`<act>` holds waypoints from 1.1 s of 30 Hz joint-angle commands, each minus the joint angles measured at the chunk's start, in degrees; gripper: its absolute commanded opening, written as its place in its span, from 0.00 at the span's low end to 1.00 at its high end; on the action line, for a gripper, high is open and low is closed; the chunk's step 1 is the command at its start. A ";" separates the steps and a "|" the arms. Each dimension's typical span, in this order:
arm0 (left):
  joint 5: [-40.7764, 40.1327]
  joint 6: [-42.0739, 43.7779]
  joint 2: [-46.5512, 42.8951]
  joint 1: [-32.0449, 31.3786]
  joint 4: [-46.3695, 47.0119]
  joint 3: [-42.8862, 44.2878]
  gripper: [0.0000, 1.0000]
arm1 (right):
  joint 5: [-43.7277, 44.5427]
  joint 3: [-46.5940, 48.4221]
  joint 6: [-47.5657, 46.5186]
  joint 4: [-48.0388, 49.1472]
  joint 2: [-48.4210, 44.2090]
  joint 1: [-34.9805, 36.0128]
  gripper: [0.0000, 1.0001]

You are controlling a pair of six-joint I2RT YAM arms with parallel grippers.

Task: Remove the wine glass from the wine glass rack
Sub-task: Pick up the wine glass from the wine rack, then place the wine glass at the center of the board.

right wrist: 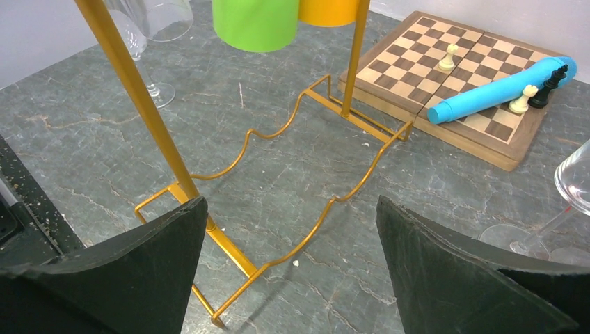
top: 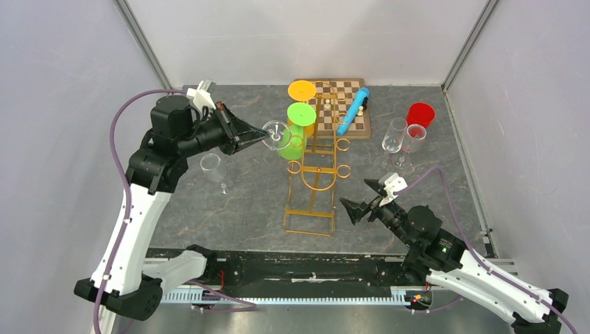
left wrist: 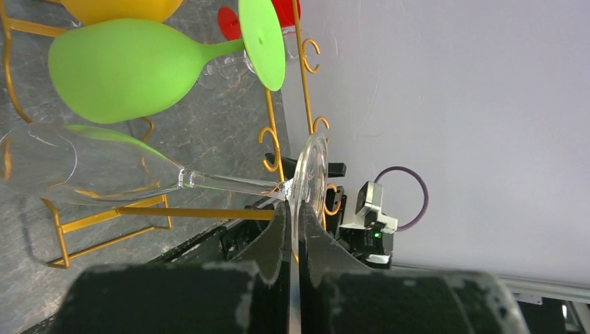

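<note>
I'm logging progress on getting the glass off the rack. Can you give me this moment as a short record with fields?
left gripper: shut on the foot of the clear glass
clear glass: held upside down, beside the green glass; cannot tell if free of the hooks
rack: upright, green glass and orange glass hanging on it
right gripper: open, holding nothing, low by the rack's base
chessboard: behind the rack

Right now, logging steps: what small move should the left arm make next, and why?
Probably draw the left gripper back from the tall gold wire rack: it pinches the clear wine glass by its foot, close beside the hanging green wine glass.
</note>
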 commanded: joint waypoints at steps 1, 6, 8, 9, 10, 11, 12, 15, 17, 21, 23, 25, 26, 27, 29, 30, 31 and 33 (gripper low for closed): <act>0.09 5.52 -3.00 0.31 -0.91 2.62 0.02 | -0.15 4.55 1.00 -1.26 -0.21 0.03 0.95; 2.84 8.65 -5.27 0.30 -2.62 1.61 0.02 | -2.24 7.58 2.75 -4.30 0.19 0.11 0.97; 3.88 10.17 -6.38 0.35 -3.74 1.16 0.02 | -3.43 8.72 3.89 -5.86 0.70 0.06 0.98; 4.35 11.04 -6.96 0.33 -4.40 0.93 0.02 | -4.11 9.22 4.33 -6.45 1.06 0.02 0.98; 4.65 11.81 -7.71 0.30 -5.23 0.69 0.02 | -4.66 9.60 5.05 -7.12 1.43 0.11 0.98; 5.36 12.67 -8.28 0.31 -5.68 0.40 0.02 | -5.47 10.10 5.51 -7.86 1.74 0.10 0.98; 6.22 13.64 -9.00 0.30 -6.10 0.12 0.02 | -6.60 10.58 5.75 -8.33 2.23 0.03 0.98; 8.22 16.37 -11.02 0.30 -8.31 -0.61 0.02 | -8.49 11.85 7.23 -9.73 3.30 0.05 0.98; 9.62 18.45 -12.25 0.35 -9.92 -1.35 0.02 | -9.89 13.06 8.89 -11.21 4.00 0.03 0.98; 12.04 22.45 -15.48 0.30 -12.63 -4.08 0.02 | -13.79 17.25 14.52 -15.31 7.25 0.08 0.98; 13.18 24.88 -17.22 0.23 -13.40 -6.48 0.02 | -17.32 18.87 17.48 -16.42 9.67 0.02 0.98; 14.11 26.18 -19.13 0.22 -13.57 -9.14 0.02 | -22.77 18.86 20.24 -15.59 11.74 0.14 0.98; 14.34 27.14 -20.04 0.26 -13.84 -10.35 0.02 | -24.44 18.31 21.72 -14.54 12.39 0.07 0.98; 14.12 27.97 -20.86 0.25 -14.36 -11.07 0.02 | -25.78 17.28 23.19 -12.98 12.74 0.16 0.98; 13.08 29.94 -22.54 0.23 -15.45 -12.09 0.02 | -26.56 14.92 26.61 -9.72 12.64 0.10 0.98; 12.74 31.09 -23.20 0.22 -16.14 -12.41 0.02 | -26.61 13.54 27.96 -8.22 12.25 0.13 0.98; 12.24 32.01 -23.84 0.22 -16.71 -12.85 0.02 | -26.84 12.75 29.47 -6.76 12.09 0.11 0.98; 10.66 34.26 -24.82 0.13 -17.91 -13.55 0.02 | -27.04 11.30 31.99 -4.43 12.04 0.12 0.98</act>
